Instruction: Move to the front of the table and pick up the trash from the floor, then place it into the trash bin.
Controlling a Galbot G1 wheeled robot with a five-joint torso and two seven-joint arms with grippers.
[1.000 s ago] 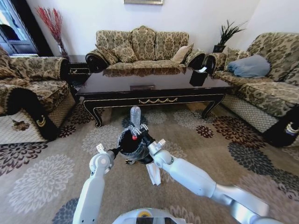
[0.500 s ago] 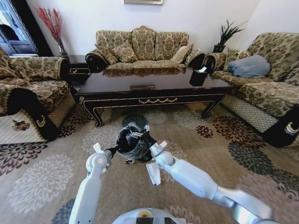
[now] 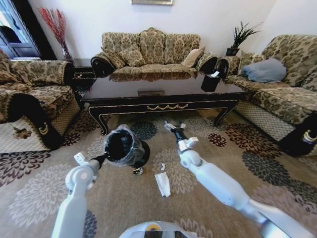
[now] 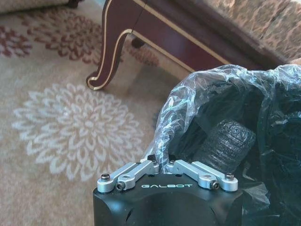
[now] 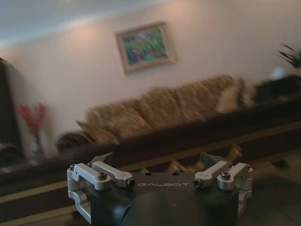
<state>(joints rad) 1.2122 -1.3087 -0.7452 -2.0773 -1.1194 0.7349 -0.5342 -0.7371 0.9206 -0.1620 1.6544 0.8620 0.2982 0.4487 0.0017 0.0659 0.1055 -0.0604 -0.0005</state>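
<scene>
Left hand (image 4: 162, 165) grips the trash bin (image 3: 124, 146) rim (keep it level); right hand (image 3: 173, 127), released, should approach the paper (image 3: 162, 184) squarely.

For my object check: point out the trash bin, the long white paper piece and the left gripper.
trash bin (image 3: 130, 151), head view, liner-wrapped side wall.
long white paper piece (image 3: 163, 184), head view, its middle.
left gripper (image 4: 163, 165), left wrist view, between fingers pinching the bin's liner.

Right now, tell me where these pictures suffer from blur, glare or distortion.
Head view: wide-angle bending at the edges; the table top mirrors the sofa. Left wrist view: sharp, bright highlights on the trash bin liner. Right wrist view: the room is smeared soft, the right gripper sharper.
</scene>
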